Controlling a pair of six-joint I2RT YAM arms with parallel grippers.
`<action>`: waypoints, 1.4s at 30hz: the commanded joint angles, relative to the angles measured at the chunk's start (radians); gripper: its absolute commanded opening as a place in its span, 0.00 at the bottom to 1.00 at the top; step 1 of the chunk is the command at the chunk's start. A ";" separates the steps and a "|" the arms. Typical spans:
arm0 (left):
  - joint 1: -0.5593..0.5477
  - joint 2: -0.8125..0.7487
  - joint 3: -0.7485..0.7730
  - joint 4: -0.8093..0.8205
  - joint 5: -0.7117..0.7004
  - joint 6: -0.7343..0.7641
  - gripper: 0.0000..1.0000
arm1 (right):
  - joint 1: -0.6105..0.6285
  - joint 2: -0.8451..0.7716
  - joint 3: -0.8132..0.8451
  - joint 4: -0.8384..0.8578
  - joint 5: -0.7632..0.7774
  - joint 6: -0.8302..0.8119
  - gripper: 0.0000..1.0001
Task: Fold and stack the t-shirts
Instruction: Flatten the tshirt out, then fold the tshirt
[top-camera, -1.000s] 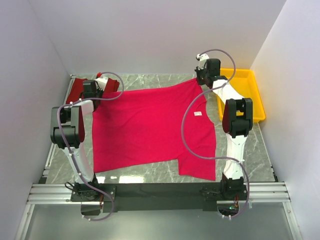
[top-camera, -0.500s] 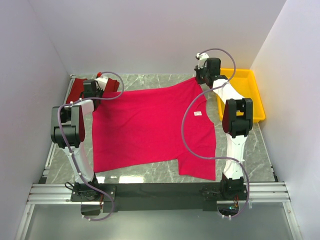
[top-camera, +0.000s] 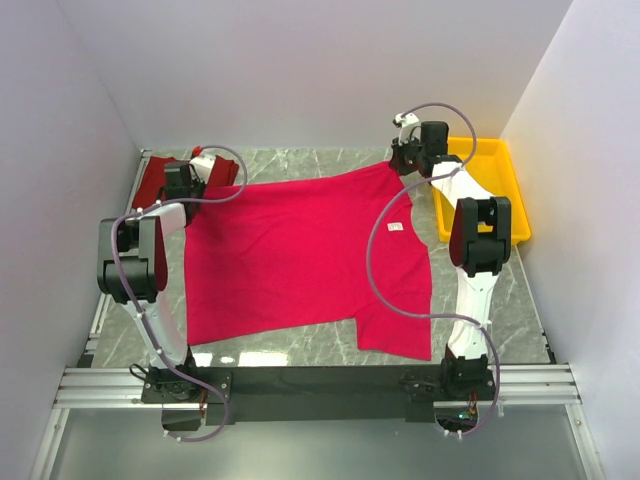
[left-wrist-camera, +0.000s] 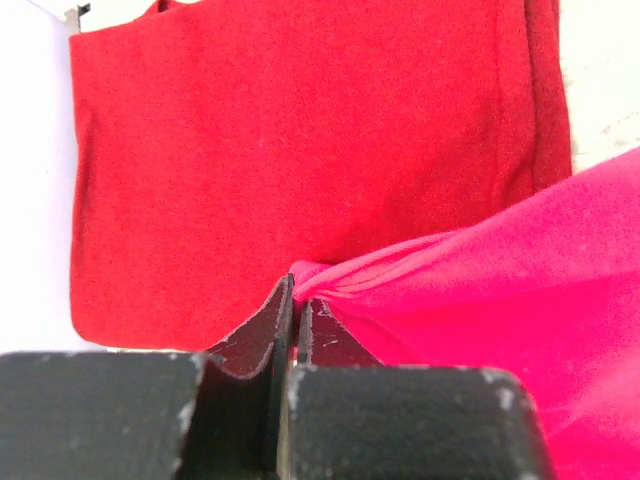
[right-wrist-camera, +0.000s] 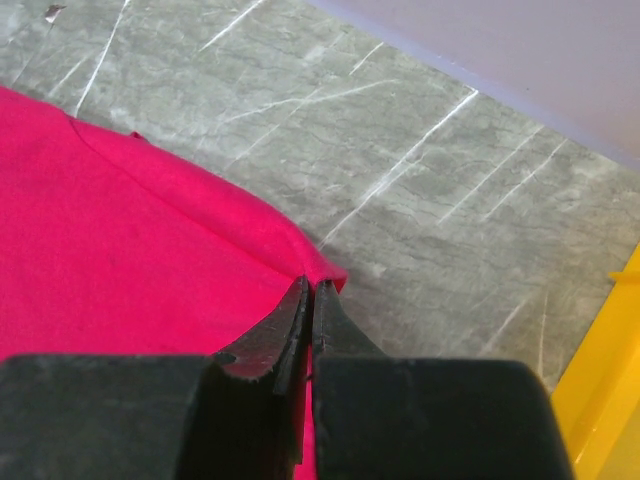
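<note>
Our left gripper and right gripper each pinch a far corner of the pink t-shirt. The dark red t-shirt lies just past its left corner.

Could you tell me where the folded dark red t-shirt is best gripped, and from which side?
Probably the left edge of the dark red t-shirt, pinched from above: it lies flat, offering only a thin rim, and the pink t-shirt, pinched by the left end effector, covers its near right part.
</note>
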 joint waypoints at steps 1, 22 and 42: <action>0.007 -0.055 -0.004 0.000 0.004 -0.027 0.01 | -0.021 -0.067 -0.005 0.005 -0.070 -0.037 0.00; 0.015 -0.064 -0.002 -0.020 0.004 -0.037 0.01 | -0.057 -0.076 -0.034 -0.034 -0.156 -0.095 0.00; 0.013 -0.102 -0.040 -0.015 0.008 -0.036 0.01 | -0.055 -0.089 -0.036 -0.086 -0.193 -0.124 0.00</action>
